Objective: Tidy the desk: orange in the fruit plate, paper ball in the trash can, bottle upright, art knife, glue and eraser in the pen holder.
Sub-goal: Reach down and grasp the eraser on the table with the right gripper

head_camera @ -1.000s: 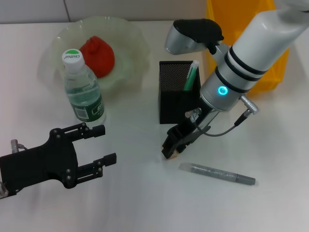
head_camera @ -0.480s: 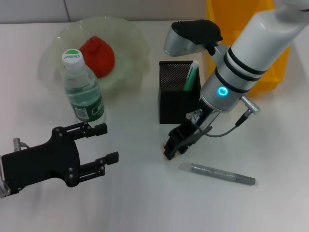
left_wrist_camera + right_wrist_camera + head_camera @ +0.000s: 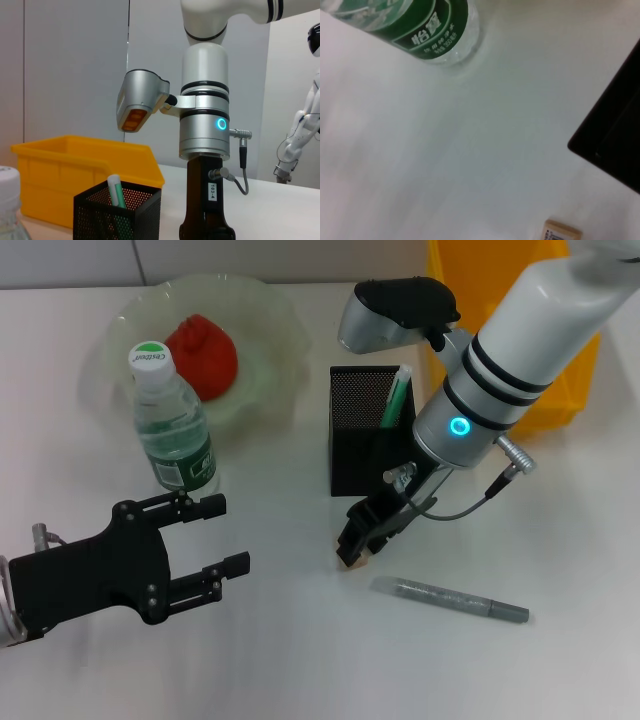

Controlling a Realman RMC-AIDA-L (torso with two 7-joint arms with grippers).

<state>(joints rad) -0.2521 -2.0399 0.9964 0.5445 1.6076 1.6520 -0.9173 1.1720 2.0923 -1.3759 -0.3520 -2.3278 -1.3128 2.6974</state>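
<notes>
Your right gripper [image 3: 357,548] hung low over the eraser [image 3: 562,234], just in front of the pen holder [image 3: 368,430]; its jaws' state was unclear. You needed to centre them before closing.
</notes>
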